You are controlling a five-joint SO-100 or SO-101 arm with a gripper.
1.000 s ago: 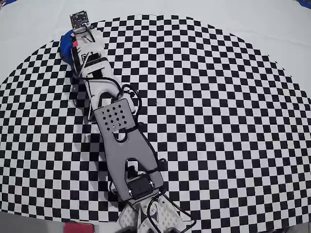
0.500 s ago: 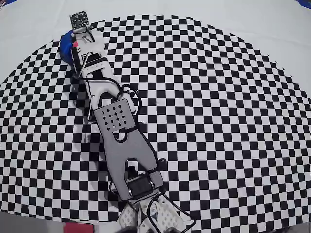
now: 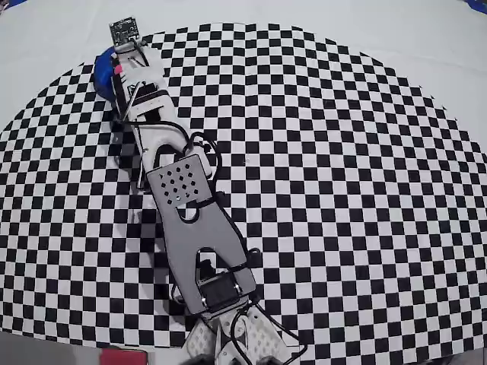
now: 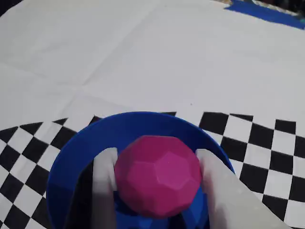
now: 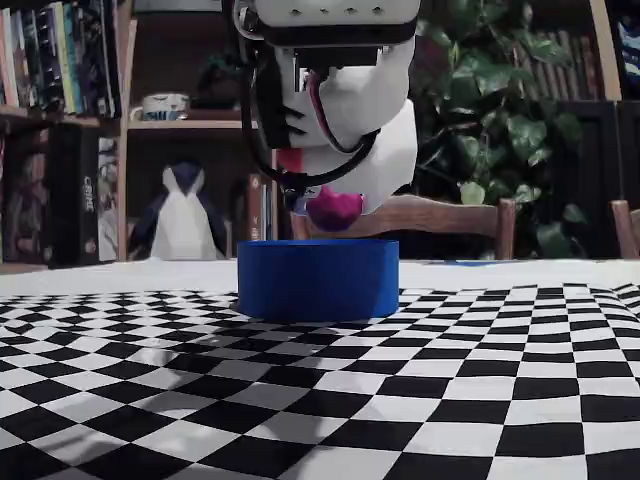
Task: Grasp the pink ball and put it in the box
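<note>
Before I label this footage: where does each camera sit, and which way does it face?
Overhead view: above the mat, looking straight down; whole arm shows, box mostly hidden.
Wrist view: on the gripper, looking down at the pink ball between white fingers.
Fixed view: table level, facing the box's side; gripper above.
Shared: all show the box.

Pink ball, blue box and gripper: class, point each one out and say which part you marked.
pink ball (image 4: 159,175), wrist view, front face.
blue box (image 5: 318,279), fixed view, side wall.
gripper (image 4: 157,191), wrist view, midway between fingertips.
</note>
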